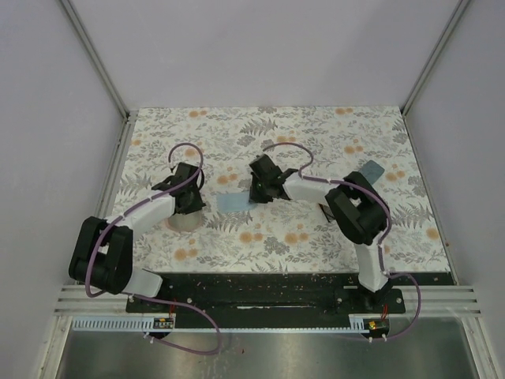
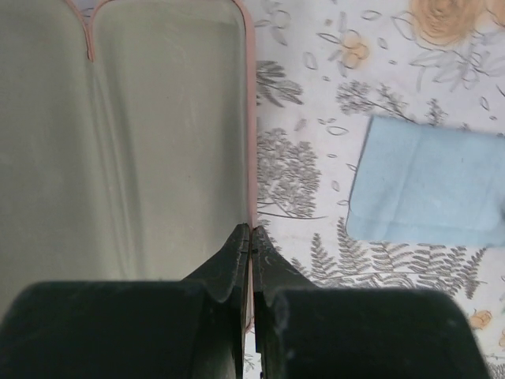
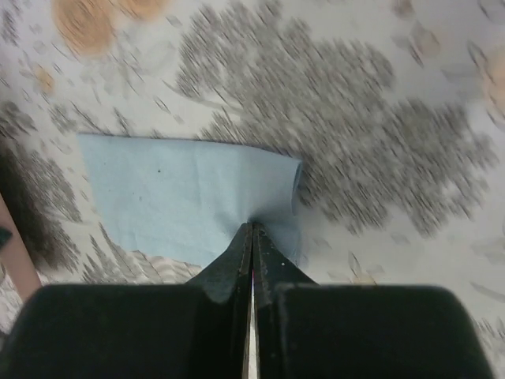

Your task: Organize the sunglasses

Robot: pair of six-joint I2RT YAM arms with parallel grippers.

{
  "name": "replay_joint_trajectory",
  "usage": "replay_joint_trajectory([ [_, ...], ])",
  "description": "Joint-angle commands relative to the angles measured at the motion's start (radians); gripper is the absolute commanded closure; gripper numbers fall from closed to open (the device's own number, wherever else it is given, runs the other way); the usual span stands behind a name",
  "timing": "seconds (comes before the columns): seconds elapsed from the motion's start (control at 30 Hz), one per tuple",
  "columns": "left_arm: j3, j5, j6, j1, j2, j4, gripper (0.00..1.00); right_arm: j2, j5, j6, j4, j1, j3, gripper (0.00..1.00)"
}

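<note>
Neither pair of sunglasses shows clearly in any view. My left gripper (image 1: 188, 205) (image 2: 250, 230) is shut on the thin rim of the open pink case (image 2: 249, 118), whose pale lining (image 2: 118, 158) fills the left of the left wrist view. The case also shows in the top view (image 1: 178, 223) under the gripper. My right gripper (image 1: 256, 196) (image 3: 252, 226) is shut on the edge of a light blue cloth (image 3: 173, 197), which is lifted a little off the table. The same cloth lies between the arms (image 1: 233, 203) and shows in the left wrist view (image 2: 426, 189).
A blue-grey oblong thing (image 1: 371, 170) lies at the right rear. A small dark thing (image 1: 323, 212) is half hidden under the right arm; I cannot tell what it is. The case's pink edge (image 3: 17, 253) shows at the left of the right wrist view. The floral mat (image 1: 316, 134) is walled on three sides.
</note>
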Motion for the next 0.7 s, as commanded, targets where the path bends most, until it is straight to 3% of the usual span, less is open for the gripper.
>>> replay_joint_trajectory([
  [0.0, 0.081, 0.065, 0.049, -0.064, 0.037, 0.057, 1.0, -0.132, 0.061, 0.022, -0.044, 0.0, -0.304, 1.0],
  [0.13, 0.14, 0.053, 0.069, -0.156, 0.101, 0.058, 1.0, -0.303, 0.076, 0.068, -0.009, 0.001, -0.554, 1.0],
  [0.3, 0.218, -0.001, 0.095, -0.271, 0.181, 0.049, 1.0, -0.49, 0.068, 0.108, 0.008, 0.0, -0.734, 0.99],
  [0.47, 0.261, -0.035, 0.125, -0.355, 0.224, 0.043, 1.0, -0.601, 0.078, 0.091, -0.068, 0.001, -0.723, 0.79],
  [0.67, 0.278, -0.027, 0.182, -0.417, 0.275, 0.06, 0.94, -0.751, 0.13, 0.073, -0.171, 0.001, -0.706, 0.68],
])
